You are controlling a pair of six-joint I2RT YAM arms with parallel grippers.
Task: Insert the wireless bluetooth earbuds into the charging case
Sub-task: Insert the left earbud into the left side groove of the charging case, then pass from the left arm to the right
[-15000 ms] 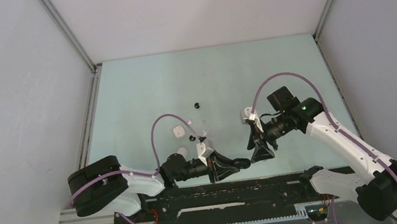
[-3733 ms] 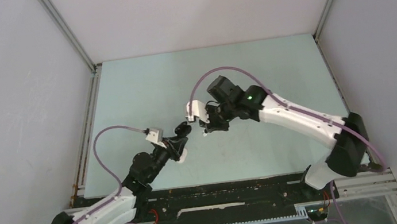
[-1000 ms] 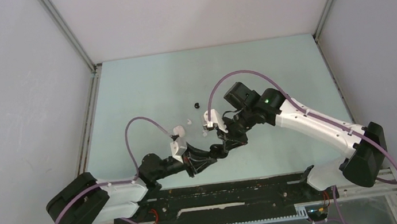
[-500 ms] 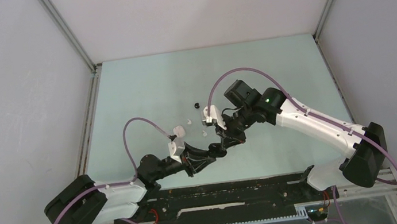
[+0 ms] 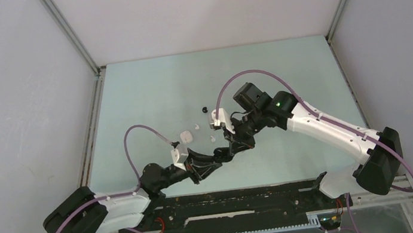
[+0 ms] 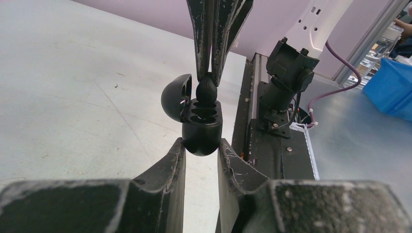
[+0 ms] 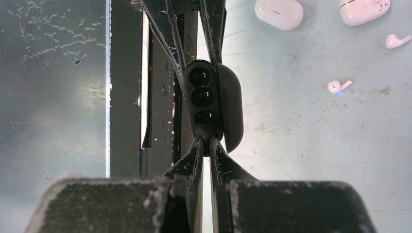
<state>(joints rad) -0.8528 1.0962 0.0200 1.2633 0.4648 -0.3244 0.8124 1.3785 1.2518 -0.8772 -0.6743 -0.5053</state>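
My left gripper (image 6: 200,145) is shut on the lower body of a black charging case (image 6: 201,128), held above the table with its lid (image 6: 176,97) swung open. My right gripper (image 7: 208,143) is shut on a black earbud (image 6: 206,91) and comes down onto the case from above. The bud sits at the case's end socket (image 7: 209,131); two further sockets (image 7: 201,87) show empty. In the top view both grippers (image 5: 221,155) (image 5: 233,148) meet at the case (image 5: 227,152), near the table's front.
Two white cases (image 7: 279,12) (image 7: 364,9) and two white earbuds (image 7: 340,86) (image 7: 397,41) lie on the table beyond the grippers. A small black earbud (image 5: 204,110) lies farther back. The black base rail (image 5: 233,200) runs along the near edge.
The left arm has swung slightly left and both grippers, still joined at the case, have drifted a little toward the back. The left grip is unchanged; the right gripper has shut on the earbud.
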